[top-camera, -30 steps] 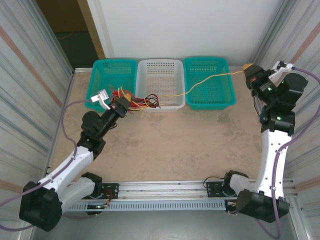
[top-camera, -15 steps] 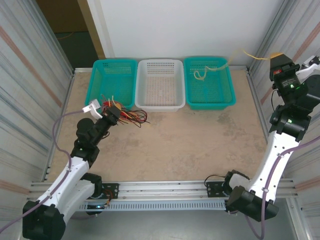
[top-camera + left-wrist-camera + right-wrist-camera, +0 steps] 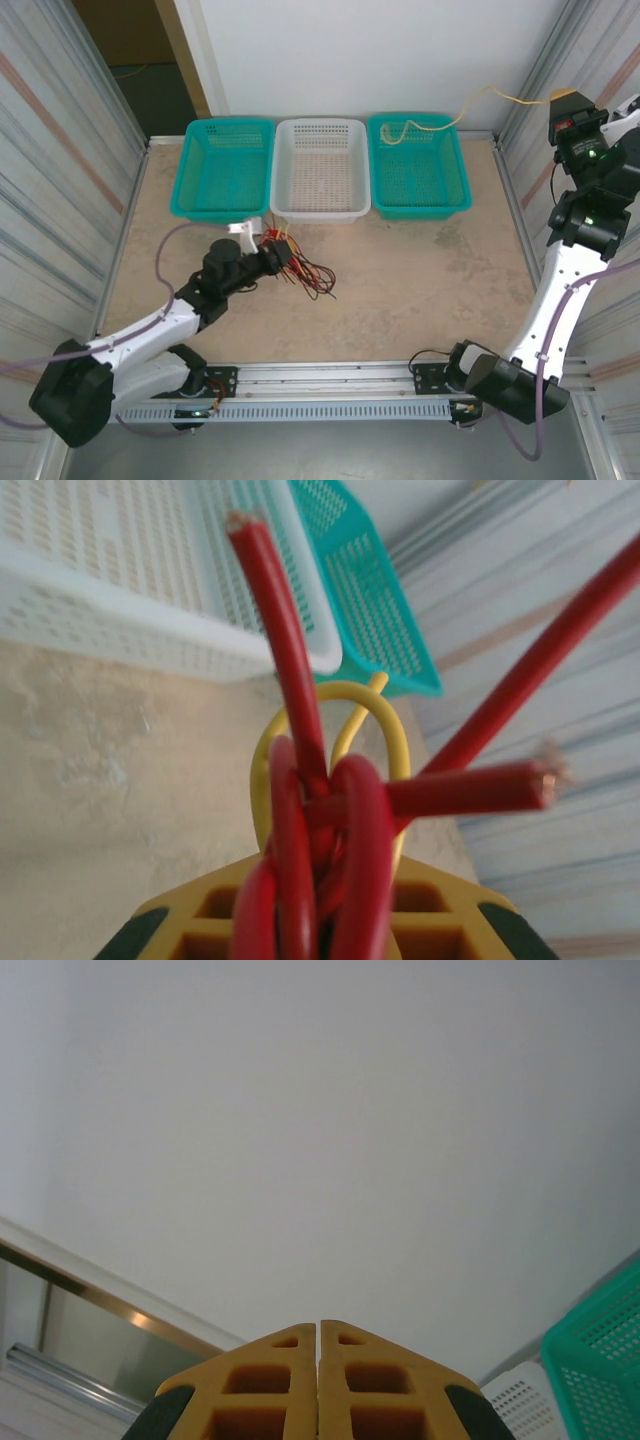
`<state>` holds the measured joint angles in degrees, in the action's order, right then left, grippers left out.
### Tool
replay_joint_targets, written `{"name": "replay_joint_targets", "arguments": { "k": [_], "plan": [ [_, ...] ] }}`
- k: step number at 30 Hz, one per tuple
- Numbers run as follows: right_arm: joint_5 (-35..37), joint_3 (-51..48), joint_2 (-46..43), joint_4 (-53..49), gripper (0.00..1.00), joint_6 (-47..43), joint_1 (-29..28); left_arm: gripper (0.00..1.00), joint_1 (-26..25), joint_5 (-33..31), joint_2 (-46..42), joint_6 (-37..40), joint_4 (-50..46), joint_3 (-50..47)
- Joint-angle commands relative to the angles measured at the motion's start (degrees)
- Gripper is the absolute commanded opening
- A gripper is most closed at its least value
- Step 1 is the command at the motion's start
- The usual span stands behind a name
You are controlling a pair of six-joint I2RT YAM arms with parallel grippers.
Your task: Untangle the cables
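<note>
knot of red, black and yellow cables (image 3: 312,275) is clenched in the left tool (image 3: 283,250), low over the tabletop (image 3: 400,290) just in front of the white basket (image 3: 320,212). its loose ends trail on the tabletop toward the middle. right tool (image 3: 568,98), fingers (image 3: 285,1380) pressed together, is raised past the far right corner and grips one pale yellow cable (image 3: 480,95). the cable's other end lies coiled in the right teal basket (image 3: 455,190).

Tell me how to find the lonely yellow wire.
Find the right-hand teal basket by the back wall. A thin wire runs from it up to the right gripper. Unlike the red tangle, it's single and pale yellow.
</note>
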<state>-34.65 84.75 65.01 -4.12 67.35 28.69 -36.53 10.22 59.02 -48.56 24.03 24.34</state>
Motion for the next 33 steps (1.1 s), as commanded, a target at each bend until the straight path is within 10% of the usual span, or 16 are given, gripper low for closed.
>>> {"name": "replay_joint_targets", "arguments": {
  "k": [1,8,15,33],
  "plan": [
    [4.4,1.7,1.5,-1.5,0.00,-5.8,-2.2,0.00,-3.0,-3.8,3.1,2.7,3.7,3.7],
    [20.1,0.3,6.5,-0.5,0.00,-16.6,-12.3,0.02,-4.6,-5.1,11.4,1.0,2.9,7.5],
    [24.1,2.4,16.2,3.7,0.00,-17.8,-16.3,0.98,-5.7,-4.8,13.2,-2.5,-3.3,8.7],
    [35.7,3.7,29.2,14.4,0.00,-20.1,-21.1,0.90,-5.6,-12.9,-16.1,0.0,-28.3,5.7]
  ]
}}
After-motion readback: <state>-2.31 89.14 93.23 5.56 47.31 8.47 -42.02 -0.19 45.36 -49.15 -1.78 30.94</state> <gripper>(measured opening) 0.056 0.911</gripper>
